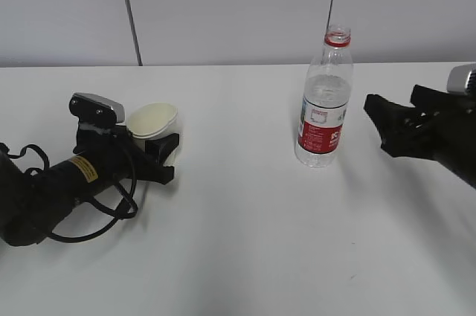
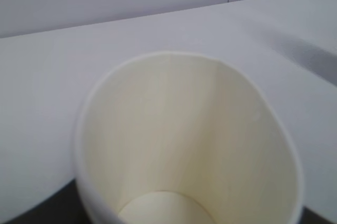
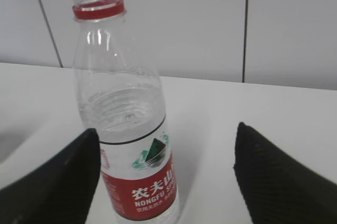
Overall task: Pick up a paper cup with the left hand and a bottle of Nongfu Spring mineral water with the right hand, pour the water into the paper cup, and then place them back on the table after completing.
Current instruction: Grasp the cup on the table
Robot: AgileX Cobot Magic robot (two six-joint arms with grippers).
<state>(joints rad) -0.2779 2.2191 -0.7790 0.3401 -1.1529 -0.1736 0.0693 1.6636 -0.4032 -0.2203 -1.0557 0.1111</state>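
At the left of the white table (image 1: 245, 242), a cream paper cup (image 1: 152, 120) sits tilted between the jaws of my left gripper (image 1: 161, 145), which is shut on it low down. The cup's empty inside (image 2: 184, 139) fills the left wrist view, its rim pressed into an oval. An uncapped Nongfu Spring bottle (image 1: 325, 108) with a red label stands upright right of centre, and clear water (image 3: 121, 110) fills over half of it. My right gripper (image 1: 376, 121) is open a little right of the bottle, not touching it. In the right wrist view the bottle (image 3: 131, 145) stands just beyond the left finger.
A pale panelled wall (image 1: 238, 4) runs along the table's far edge. The left arm's black cable (image 1: 111, 212) loops on the tabletop beside the arm. Bare tabletop lies between cup and bottle and across the front.
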